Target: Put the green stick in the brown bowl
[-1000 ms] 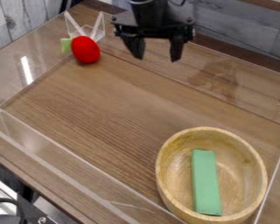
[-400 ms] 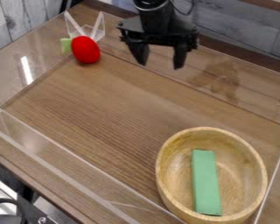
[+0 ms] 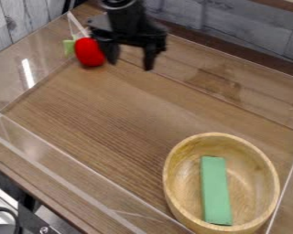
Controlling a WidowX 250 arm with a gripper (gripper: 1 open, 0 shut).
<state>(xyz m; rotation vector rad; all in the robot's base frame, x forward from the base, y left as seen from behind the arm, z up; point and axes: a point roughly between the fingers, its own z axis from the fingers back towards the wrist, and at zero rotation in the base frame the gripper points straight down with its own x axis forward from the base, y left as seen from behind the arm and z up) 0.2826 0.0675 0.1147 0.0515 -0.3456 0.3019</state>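
Observation:
The green stick [image 3: 215, 189] lies flat inside the brown bowl [image 3: 179, 162], which stands at the front right of the wooden table. My gripper [image 3: 131, 53] hangs open at the back left, far from the bowl, with nothing between its fingers. Its left finger is close beside a red ball [image 3: 88, 53].
A small green piece [image 3: 69, 45] sits just behind the red ball. Clear plastic walls [image 3: 39, 151] border the table's front and left edges. A plank-patterned wall runs along the back.
The gripper has moved left along the back of the table, toward the red ball, staying open. The stick and bowl have not moved.

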